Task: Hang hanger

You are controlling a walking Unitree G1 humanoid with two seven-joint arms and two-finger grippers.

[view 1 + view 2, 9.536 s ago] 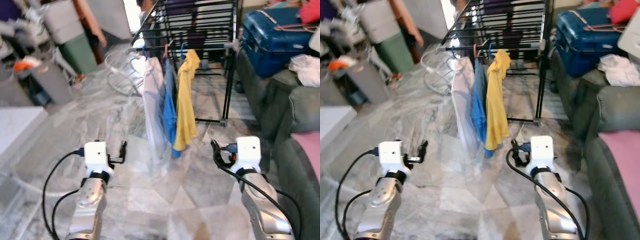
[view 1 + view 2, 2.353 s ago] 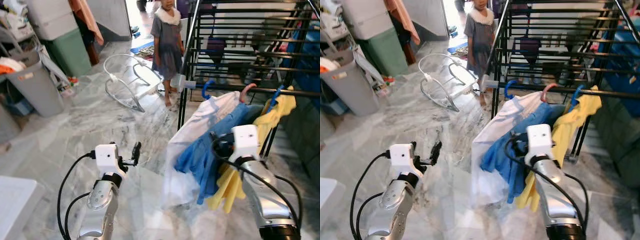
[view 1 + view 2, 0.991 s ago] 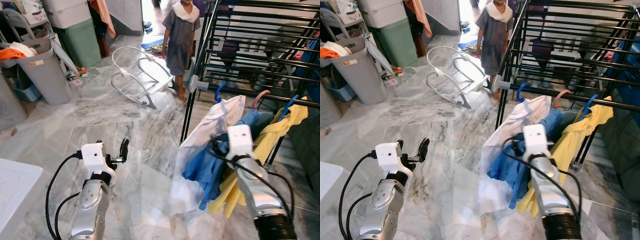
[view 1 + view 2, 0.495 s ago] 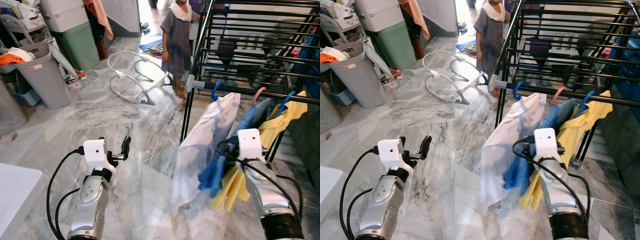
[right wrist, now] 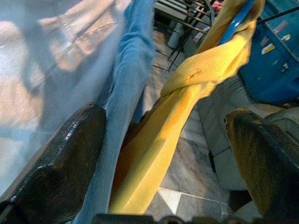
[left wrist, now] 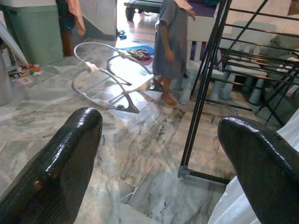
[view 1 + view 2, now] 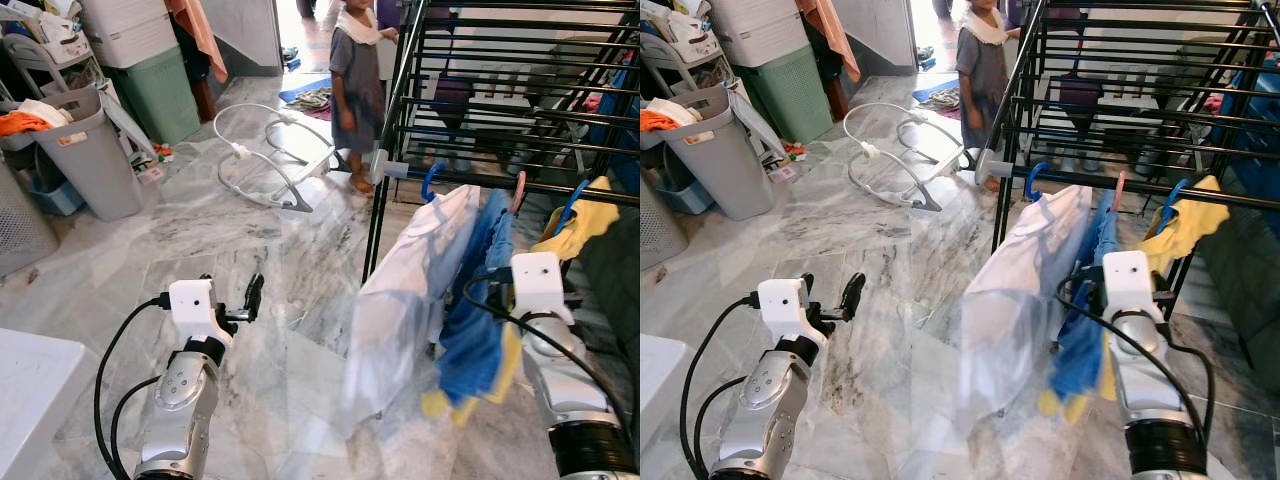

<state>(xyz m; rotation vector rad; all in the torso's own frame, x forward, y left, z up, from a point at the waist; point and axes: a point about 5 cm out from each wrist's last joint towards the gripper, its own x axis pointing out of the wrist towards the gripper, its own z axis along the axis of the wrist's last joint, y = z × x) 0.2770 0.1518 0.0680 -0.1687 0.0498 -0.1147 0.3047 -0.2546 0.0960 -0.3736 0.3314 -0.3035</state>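
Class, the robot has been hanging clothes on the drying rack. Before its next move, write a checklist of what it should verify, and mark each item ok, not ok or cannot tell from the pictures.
1. Three hanger hooks over the rack rail: blue hanger, pink hanger, second blue hanger: ok.
2. Right gripper open, fingers apart around the yellow garment and blue garment: ok.
3. Cloth free of the right gripper: cannot tell; both garments lie between its fingers.
4. Left gripper open, holding nothing: ok.
5. Path clear: not ok; a person stands by the rack.
6. White garment settled: cannot tell; it is blurred.
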